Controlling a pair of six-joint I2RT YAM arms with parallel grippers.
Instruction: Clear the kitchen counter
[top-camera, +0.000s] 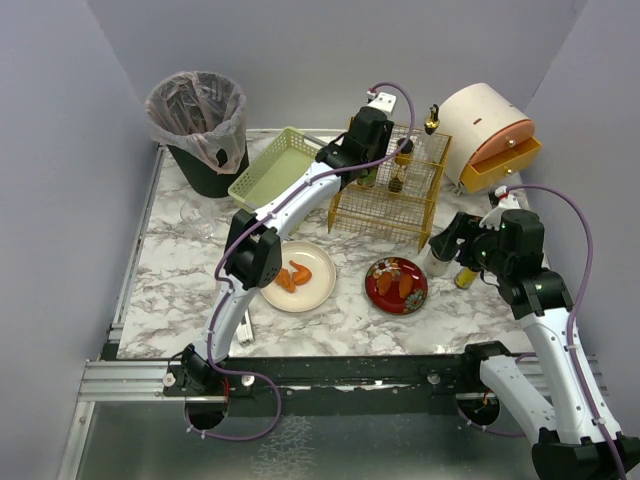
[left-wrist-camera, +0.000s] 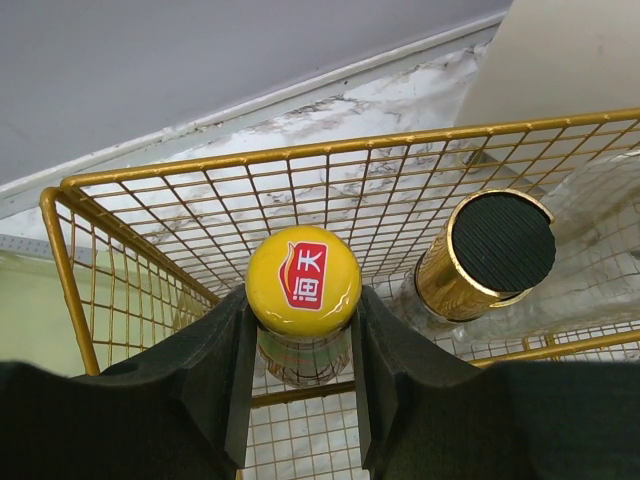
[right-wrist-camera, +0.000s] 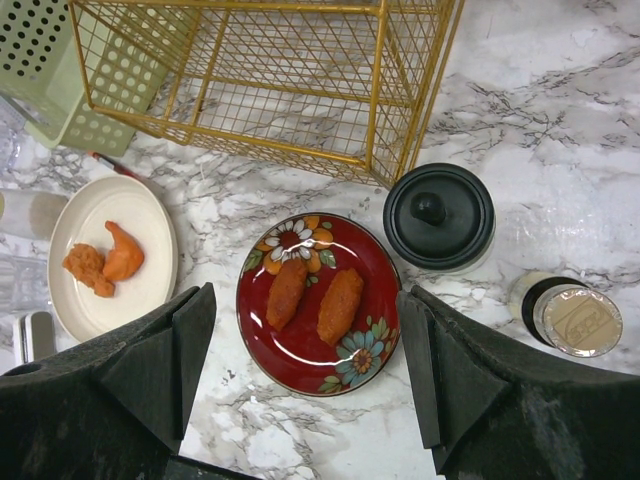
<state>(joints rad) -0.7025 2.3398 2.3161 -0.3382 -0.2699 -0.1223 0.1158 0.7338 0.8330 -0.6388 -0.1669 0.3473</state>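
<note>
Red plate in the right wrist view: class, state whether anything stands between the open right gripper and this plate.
Nothing visible does. The right gripper is open, with the red plate framed between its fingers. The black-lidded jar and the gold wire basket stand beyond the plate's far rim, outside the fingers.

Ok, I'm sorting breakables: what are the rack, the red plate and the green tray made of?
Rack: thin metal wire, shiny gold finish, welded grid. Red plate: likely glazed ceramic or melamine, glossy with painted flowers. Green tray: matte plastic, by its moulded perforated walls.
</note>
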